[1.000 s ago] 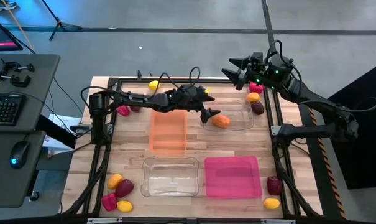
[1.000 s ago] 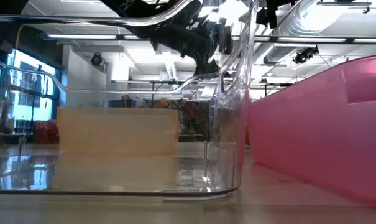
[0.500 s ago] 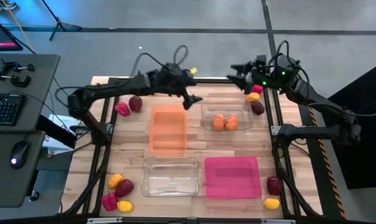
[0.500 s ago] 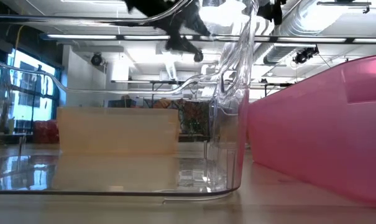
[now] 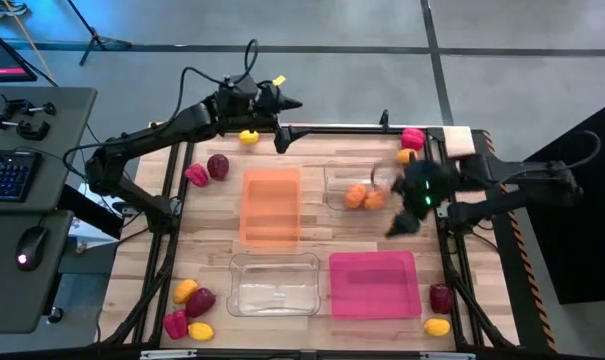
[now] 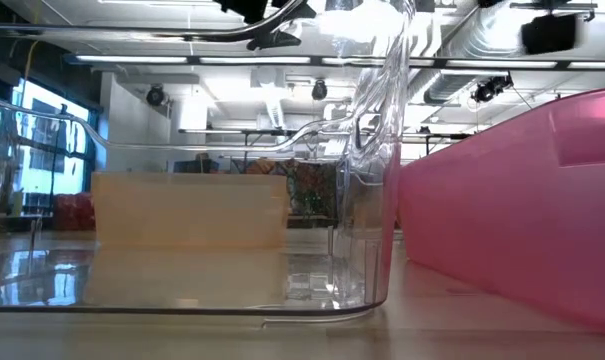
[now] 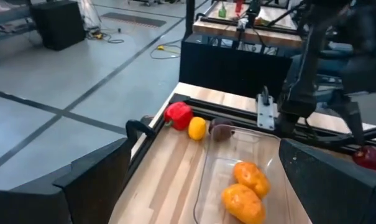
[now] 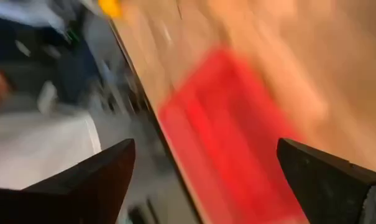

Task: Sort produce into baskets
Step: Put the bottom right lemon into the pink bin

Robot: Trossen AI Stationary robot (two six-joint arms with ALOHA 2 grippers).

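Our left gripper (image 5: 282, 120) is up over the far edge of the bench (image 5: 217, 225), just beside a yellow lemon (image 5: 248, 137), and its fingers (image 7: 94, 177) are spread wide with nothing between them. Past them we see two orange round fruits (image 7: 247, 190) lying side by side in the far clear basket (image 5: 334, 195). A red pepper (image 7: 178, 115), a second lemon (image 7: 197, 128) and a maroon fruit (image 7: 222, 130) sit on the wood near that basket's far-right corner.

Our right gripper (image 5: 402, 222) is between the far clear basket and the magenta-pink basket (image 5: 375, 285), its fingers (image 8: 73, 183) also apart and empty.

The orange basket (image 5: 271, 207) and the near clear basket (image 5: 274, 284) hold nothing. A pepper (image 5: 196, 176) and a maroon fruit (image 5: 218, 166) lie at the far left. A cluster of four pieces (image 5: 190, 308) lies at the near-left corner, and two more (image 5: 439, 308) at the near right.
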